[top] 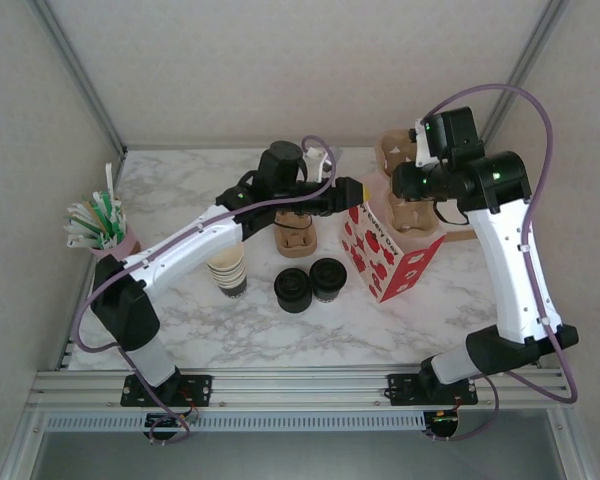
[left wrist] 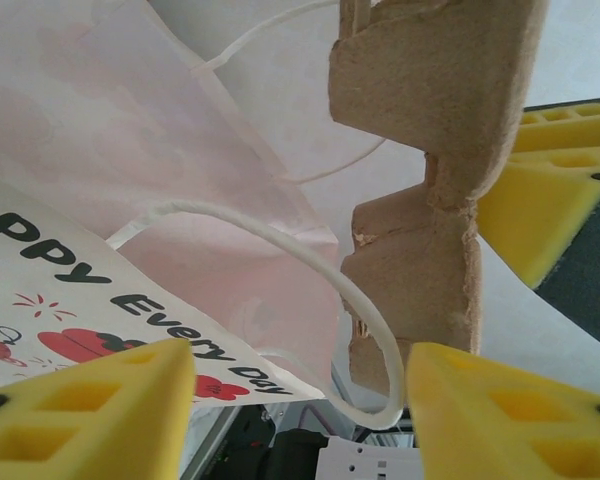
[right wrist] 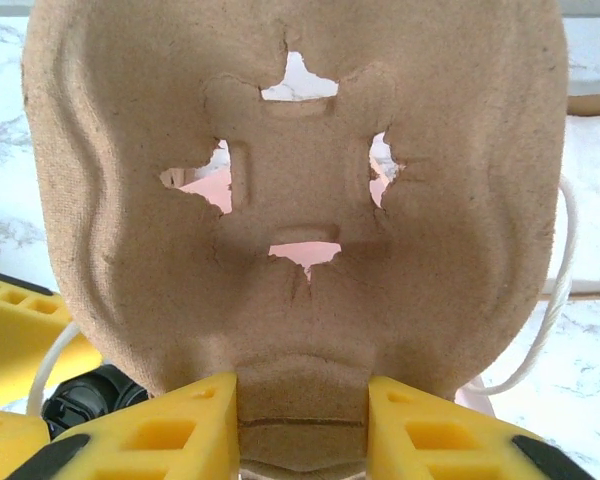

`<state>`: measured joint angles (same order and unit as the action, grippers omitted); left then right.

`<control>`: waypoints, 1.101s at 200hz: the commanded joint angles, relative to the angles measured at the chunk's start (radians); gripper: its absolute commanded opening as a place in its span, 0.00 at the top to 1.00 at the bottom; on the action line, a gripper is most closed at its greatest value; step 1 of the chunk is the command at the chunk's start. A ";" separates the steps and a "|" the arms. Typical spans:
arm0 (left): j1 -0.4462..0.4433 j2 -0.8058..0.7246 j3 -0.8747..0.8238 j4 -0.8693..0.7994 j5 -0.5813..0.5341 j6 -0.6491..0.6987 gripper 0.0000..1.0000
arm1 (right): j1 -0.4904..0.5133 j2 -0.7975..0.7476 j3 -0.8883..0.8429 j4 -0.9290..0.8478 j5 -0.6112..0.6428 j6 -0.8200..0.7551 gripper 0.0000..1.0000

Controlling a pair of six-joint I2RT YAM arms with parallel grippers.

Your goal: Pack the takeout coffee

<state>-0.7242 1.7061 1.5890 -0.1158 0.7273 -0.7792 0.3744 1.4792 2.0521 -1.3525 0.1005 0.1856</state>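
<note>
left gripper (left wrist: 300, 410): jaws gaping, the gift bag's (top: 385, 255) white cord handle (left wrist: 280, 240) looping between them, unpinched | right gripper (right wrist: 302, 430): clamping a pulp cup carrier's (right wrist: 300, 150) edge | takeout coffee (top: 328, 278): sitting on the table (top: 230, 330) nearward of the left gripper, apart from both, beside the lid stack (top: 293, 290)

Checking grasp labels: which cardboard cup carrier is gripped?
The carrier over the printed bag, pinched by the right gripper; the centre carrier sits free.
</note>
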 commanded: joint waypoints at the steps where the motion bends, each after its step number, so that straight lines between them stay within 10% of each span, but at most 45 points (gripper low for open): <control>1: -0.001 0.013 0.042 0.040 0.035 -0.002 0.50 | -0.015 0.025 0.032 -0.045 -0.016 -0.028 0.67; 91: 0.004 0.019 0.065 -0.042 0.003 0.059 1.00 | -0.028 0.101 0.051 -0.067 -0.076 -0.058 0.66; 220: 0.062 -0.013 -0.003 -0.086 0.007 0.126 1.00 | -0.061 0.174 0.049 -0.114 -0.092 -0.101 0.66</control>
<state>-0.6720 1.7229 1.6001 -0.1989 0.7368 -0.6758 0.3214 1.6550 2.1017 -1.4559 0.0223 0.1028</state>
